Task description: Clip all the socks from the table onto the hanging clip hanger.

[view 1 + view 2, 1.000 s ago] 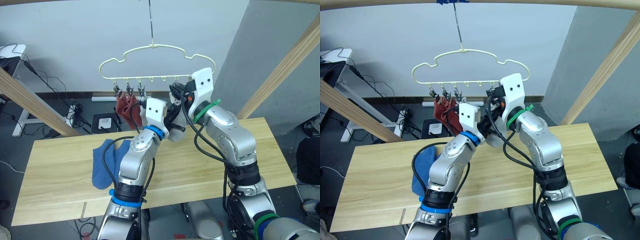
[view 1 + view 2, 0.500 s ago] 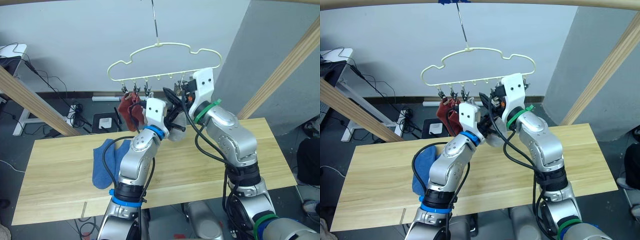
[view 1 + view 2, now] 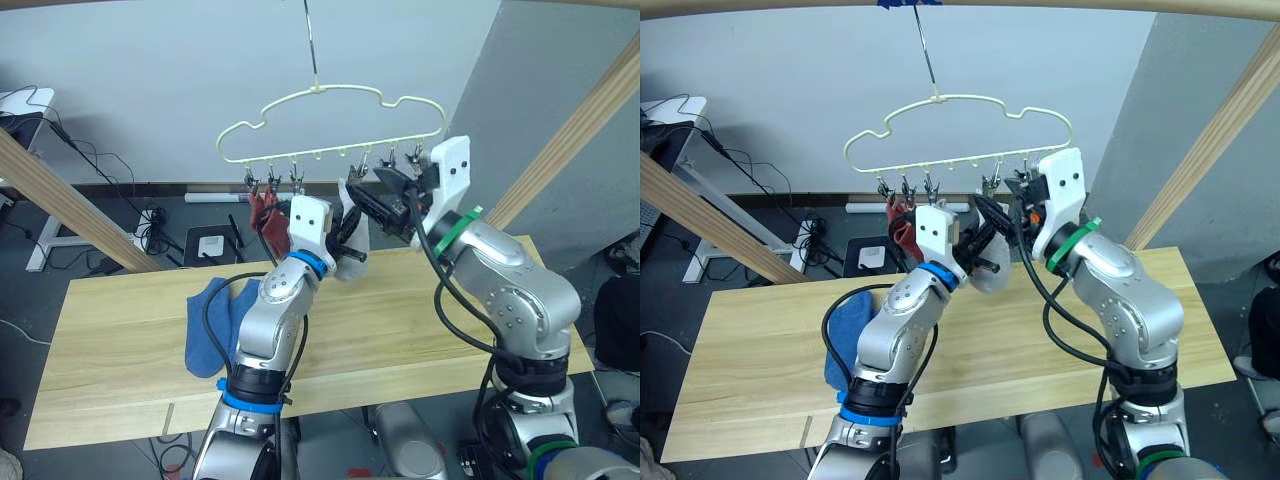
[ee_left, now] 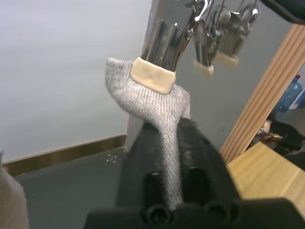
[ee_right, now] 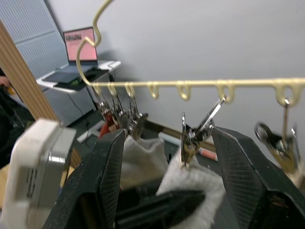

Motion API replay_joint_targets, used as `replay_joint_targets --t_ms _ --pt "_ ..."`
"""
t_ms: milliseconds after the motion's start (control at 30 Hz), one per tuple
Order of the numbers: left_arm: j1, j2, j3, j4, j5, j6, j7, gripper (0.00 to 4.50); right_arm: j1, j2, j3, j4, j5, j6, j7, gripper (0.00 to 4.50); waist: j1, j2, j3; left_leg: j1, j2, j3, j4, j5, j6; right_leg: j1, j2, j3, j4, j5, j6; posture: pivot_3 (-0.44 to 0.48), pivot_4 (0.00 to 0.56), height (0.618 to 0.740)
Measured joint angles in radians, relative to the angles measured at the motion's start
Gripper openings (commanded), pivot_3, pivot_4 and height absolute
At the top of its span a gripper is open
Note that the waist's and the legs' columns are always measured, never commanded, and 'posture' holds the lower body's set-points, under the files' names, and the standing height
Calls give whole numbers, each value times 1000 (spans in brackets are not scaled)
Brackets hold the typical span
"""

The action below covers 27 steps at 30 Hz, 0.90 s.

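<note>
Sock (image 4: 162, 114), light grey, hangs from a clip (image 4: 148, 74) of the yellow hanger (image 3: 330, 125) above the desk's (image 3: 420, 330) far edge, pinched in the left fingers (image 4: 177, 152), which should release only once the clip bites firmly, while the right fingers (image 5: 167, 157) stand partly open, empty.

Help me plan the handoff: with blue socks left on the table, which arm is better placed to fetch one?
Probably the left. The right gripper is open and empty by the clip hanger, while the left gripper is shut on the grey sock at a clip. The blue socks lie on the robot's left, though.
</note>
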Motion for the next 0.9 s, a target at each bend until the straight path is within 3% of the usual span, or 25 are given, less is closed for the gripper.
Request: replay_joint_targets --t_ms 67,400,500,600,900 --pt "1 13 -7 0 4 0 -5 2282 12 -15 2 -18 8 5 10 3002 0 0 0 0 0 0 0 0 0 0 0 0 0 0 0 -255 265 740" --pt "90 249 -42 -119 -15 3 -207 2282 55 -75 49 -41 -81 -52 -43 3002 0 0 0 0 1 0 0 0 0 0 0 0 0 0 0 -252 256 740" --pt "86 337 -8 -156 -56 14 -287 2306 54 -56 63 -12 -120 -78 -77 2336 0 0 0 0 1 0 0 0 0 0 0 0 0 0 0 -234 251 740" --pt "55 385 26 -159 -81 27 -327 2306 53 -34 66 38 -153 -93 -103 1321 3 0 0 0 1 0 0 0 0 0 0 0 0 0 0 -225 249 740" --pt "19 409 43 -159 -89 28 -352 2306 7 1 68 139 -194 -101 -138 1321 6 0 0 0 1 0 0 0 0 0 0 0 0 0 0 -212 236 740"
